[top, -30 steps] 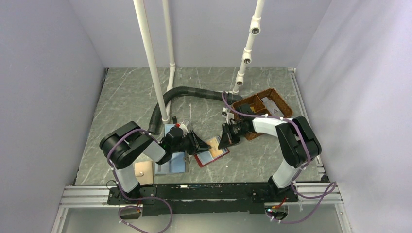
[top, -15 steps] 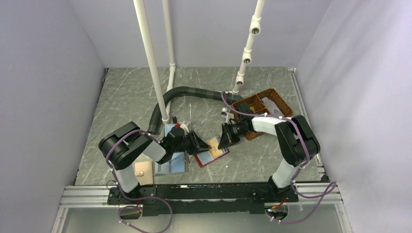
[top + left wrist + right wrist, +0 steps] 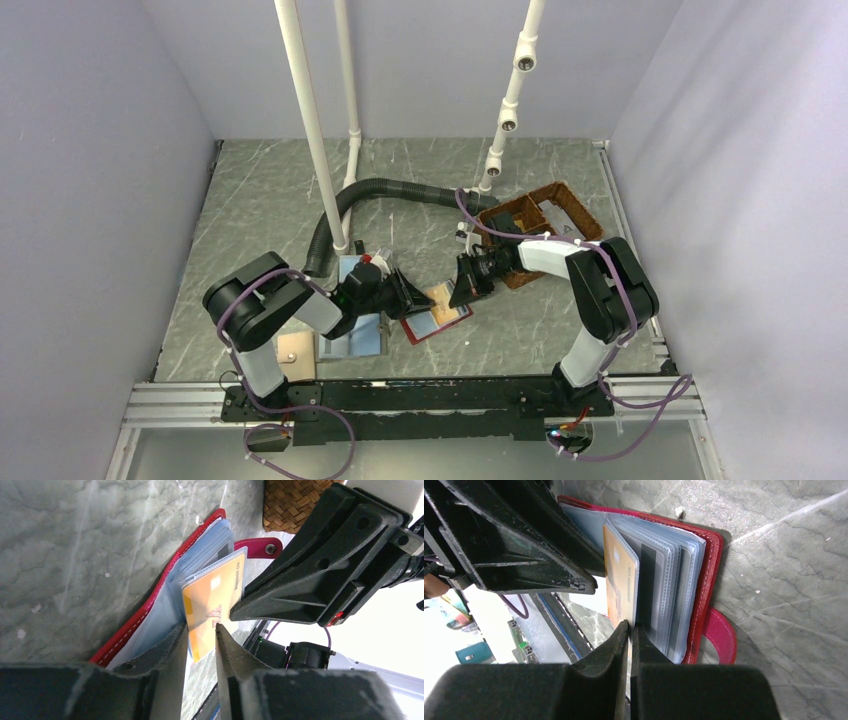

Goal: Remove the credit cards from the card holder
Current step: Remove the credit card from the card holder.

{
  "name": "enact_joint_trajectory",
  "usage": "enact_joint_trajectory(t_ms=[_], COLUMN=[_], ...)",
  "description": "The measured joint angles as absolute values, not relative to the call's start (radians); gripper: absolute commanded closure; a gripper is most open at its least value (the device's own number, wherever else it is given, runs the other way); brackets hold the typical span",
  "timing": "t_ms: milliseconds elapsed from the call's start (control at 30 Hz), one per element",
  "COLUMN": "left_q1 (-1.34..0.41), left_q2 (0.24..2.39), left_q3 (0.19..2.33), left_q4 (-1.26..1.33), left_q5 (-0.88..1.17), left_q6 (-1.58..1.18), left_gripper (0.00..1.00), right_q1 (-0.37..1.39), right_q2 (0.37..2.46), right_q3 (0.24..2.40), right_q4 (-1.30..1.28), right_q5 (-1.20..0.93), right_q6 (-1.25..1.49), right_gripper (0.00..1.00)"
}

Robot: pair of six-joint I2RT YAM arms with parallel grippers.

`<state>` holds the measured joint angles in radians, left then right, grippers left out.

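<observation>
A: Card holder (image 3: pixel 437 316)?
B: Open on the bench (image 3: pixel 260 200), between both arms.
A: Grippers?
B: Left gripper (image 3: pixel 201 630) straddles the orange card (image 3: pixel 212 605), contact unclear; right gripper (image 3: pixel 629 630) pinches a sleeve edge (image 3: pixel 635 595).

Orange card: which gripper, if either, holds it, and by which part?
The right gripper is shut on one edge of the orange card in its sleeve. The left gripper straddles another edge; whether it clamps cannot be told.

even bright light; wrist views blown white, foreground blurred.
</observation>
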<state>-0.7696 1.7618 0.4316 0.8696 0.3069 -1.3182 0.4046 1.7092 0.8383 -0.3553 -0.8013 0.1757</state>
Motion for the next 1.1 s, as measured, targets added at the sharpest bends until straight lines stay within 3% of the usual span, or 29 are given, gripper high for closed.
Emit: enact_joint_trajectory(t_ms=[400,800,1100], left_q1=[-0.833,-0.891,-0.913], left_q2=[1.732,1.480,1.500], left_q3=[0.432,0.469,0.501], left_q4=[0.822,0.495,0.441], left_q5=[0.213,0.130,0.123], left_q6=[-1.379,-1.443,-1.502], left_gripper=[0.59,0.56,0.54], right_q1=[0.405,0.415,0.415], right_q2=[1.711,1.718,1.718], right_q3=[0.839,0.839,0.839], right_q4=[-0.357,-0.349,-0.347], right_q5=[-0.817,-0.831,-0.833], right_q6=[0.187,0.194,0.195], right_gripper=[1.00,1.00,1.00])
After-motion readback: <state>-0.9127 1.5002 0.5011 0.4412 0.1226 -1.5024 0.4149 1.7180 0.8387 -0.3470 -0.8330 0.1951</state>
